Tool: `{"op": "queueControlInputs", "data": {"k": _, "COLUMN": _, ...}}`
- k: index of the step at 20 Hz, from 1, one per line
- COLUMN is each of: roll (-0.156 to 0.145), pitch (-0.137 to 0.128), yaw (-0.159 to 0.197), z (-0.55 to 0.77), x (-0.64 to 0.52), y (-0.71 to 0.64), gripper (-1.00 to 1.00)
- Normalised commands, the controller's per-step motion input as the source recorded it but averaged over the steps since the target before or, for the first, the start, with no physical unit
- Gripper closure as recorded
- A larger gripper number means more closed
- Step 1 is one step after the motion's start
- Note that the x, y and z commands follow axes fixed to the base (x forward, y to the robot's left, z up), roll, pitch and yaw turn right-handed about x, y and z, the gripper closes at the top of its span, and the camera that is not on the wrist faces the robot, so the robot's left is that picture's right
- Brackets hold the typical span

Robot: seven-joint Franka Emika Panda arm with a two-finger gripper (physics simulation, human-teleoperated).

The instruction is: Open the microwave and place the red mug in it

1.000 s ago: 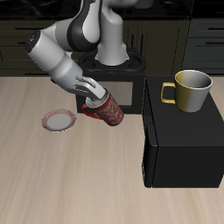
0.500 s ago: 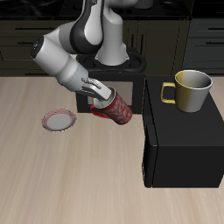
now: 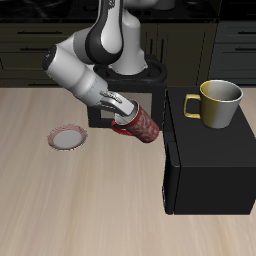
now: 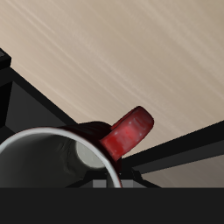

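My gripper [image 3: 124,104] is shut on the red mug [image 3: 141,124], which hangs tilted on its side above the table, its base pointing at the microwave [image 3: 210,170]. The mug is close to the microwave's open side, just outside it. The microwave door [image 3: 98,96] stands swung open toward the back of the table, behind my arm. In the wrist view the mug's grey-white inside [image 4: 54,163] and its red loop handle [image 4: 129,133] fill the near field, with black microwave edges [image 4: 175,150] around them. My fingertips show at the bottom centre there, at the mug's rim.
A yellow mug [image 3: 219,103] stands on top of the microwave. A small grey plate with a red rim [image 3: 68,138] lies on the wooden table [image 3: 80,200] beside my arm, away from the microwave.
My gripper has carried the red mug sideways toward the microwave's open side and slightly up. The mug stays tilted; plate and yellow mug are unmoved.
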Motion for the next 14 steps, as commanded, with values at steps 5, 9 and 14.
{"op": "queueControlInputs", "data": {"k": 5, "roll": 0.041, "pitch": -0.006, "yaw": -0.015, "z": 0.02, "x": -0.01, "y": 0.22, "gripper": 1.0}}
{"op": "queueControlInputs", "data": {"k": 9, "roll": 0.047, "pitch": -0.009, "yaw": -0.035, "z": 0.01, "x": 0.01, "y": 0.25, "gripper": 1.0}}
{"op": "queueControlInputs", "data": {"k": 14, "roll": 0.055, "pitch": -0.007, "yaw": -0.006, "z": 0.02, "x": 0.02, "y": 0.35, "gripper": 1.0}}
